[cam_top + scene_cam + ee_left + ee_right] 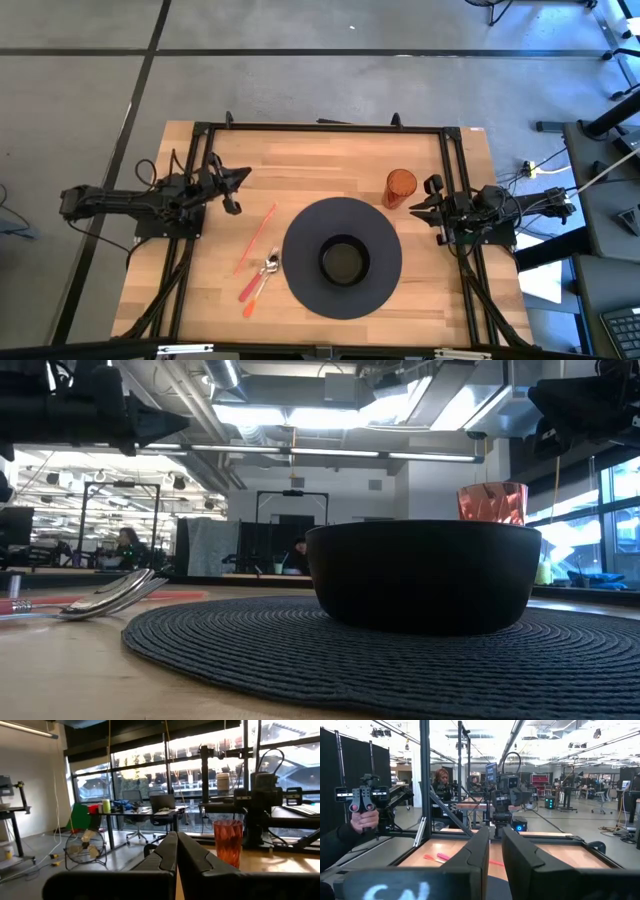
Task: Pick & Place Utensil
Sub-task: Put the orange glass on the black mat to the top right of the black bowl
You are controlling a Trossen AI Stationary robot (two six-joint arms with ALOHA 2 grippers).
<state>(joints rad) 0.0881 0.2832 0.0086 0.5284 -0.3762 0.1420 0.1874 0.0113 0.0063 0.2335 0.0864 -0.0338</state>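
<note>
From above, the left tool [237, 178] hangs empty, pressed together; the spoon [270, 264] lies on the worktop [300, 160] well ahead of it, beside the round mat [300, 290] holding the bowl [343, 260]. Table-level, the spoon [110, 595] rests untouched. The right tool [492, 847], slightly spread, waits. Judging so, picking hasn't begun; next calls for spreading and descending onto the spoon.

Robotics lab: desks [132, 811], camera rigs [367, 795], concrete floor [300, 85].
</note>
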